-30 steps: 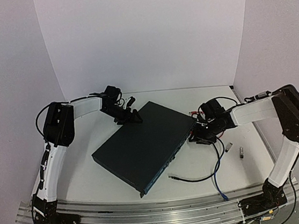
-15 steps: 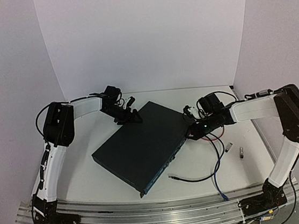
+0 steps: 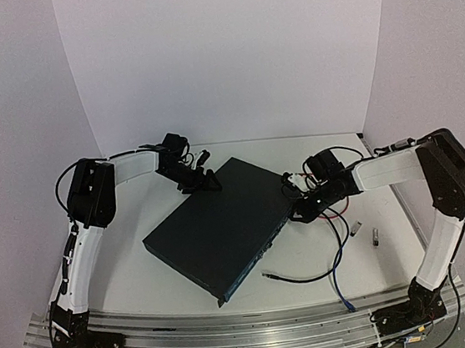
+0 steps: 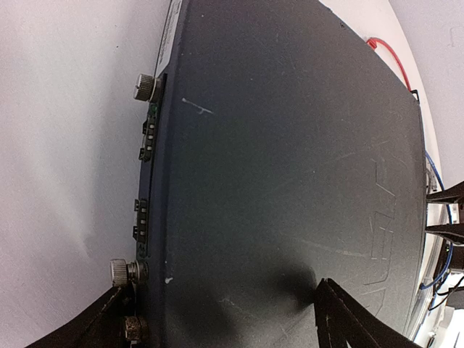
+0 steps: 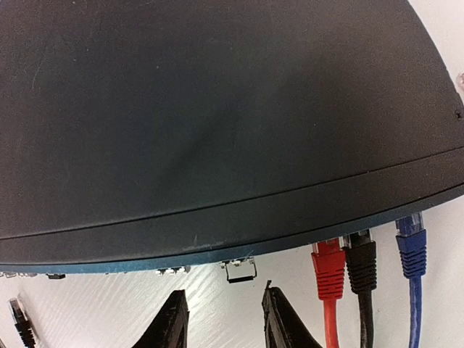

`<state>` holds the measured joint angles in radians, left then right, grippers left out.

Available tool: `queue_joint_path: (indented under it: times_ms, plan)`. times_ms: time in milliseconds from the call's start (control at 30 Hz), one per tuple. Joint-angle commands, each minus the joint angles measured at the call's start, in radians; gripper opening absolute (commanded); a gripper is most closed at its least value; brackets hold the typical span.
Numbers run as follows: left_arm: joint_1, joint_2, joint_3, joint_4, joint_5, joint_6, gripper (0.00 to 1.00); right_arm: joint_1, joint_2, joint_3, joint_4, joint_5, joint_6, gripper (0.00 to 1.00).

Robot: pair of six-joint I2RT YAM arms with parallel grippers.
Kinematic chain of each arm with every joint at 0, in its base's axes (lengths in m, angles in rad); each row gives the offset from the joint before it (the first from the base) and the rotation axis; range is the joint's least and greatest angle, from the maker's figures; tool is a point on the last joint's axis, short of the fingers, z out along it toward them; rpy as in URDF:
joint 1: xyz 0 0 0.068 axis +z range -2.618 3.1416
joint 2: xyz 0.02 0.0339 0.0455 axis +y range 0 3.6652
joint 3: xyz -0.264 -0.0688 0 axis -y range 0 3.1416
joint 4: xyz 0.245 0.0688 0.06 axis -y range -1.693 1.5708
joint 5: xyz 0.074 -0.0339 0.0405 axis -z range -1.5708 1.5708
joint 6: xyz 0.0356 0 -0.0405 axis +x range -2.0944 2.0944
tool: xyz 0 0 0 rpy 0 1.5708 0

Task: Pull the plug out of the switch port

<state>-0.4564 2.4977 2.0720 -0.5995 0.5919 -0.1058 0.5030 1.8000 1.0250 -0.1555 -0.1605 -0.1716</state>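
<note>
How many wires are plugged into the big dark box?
3: a red plug, a black plug and a blue plug, side by side in the socket face of the switch. Others may be hidden.

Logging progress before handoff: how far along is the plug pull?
Done: only the approach; the red plug, black plug and blue plug all sit in ports of the switch. In hand: the right claw faces them, open and empty, beside the red plug and around none; the left claw is spread open over the switch's far end. Left: line up on a plug, close, pull it free.
</note>
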Motion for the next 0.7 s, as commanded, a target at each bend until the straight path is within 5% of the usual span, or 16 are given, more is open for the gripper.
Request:
queue_joint_path:
  times_ms: [0,667]
  plan:
    - [-0.025,0.031,-0.022,-0.023,-0.061,-0.003,0.85,0.005,0.025,0.045,-0.018,-0.002,-0.032,0.33]
    - [-0.025,0.052,0.008,-0.041,-0.048,0.003,0.84,0.016,0.106,0.116,0.0,0.035,-0.07,0.22]
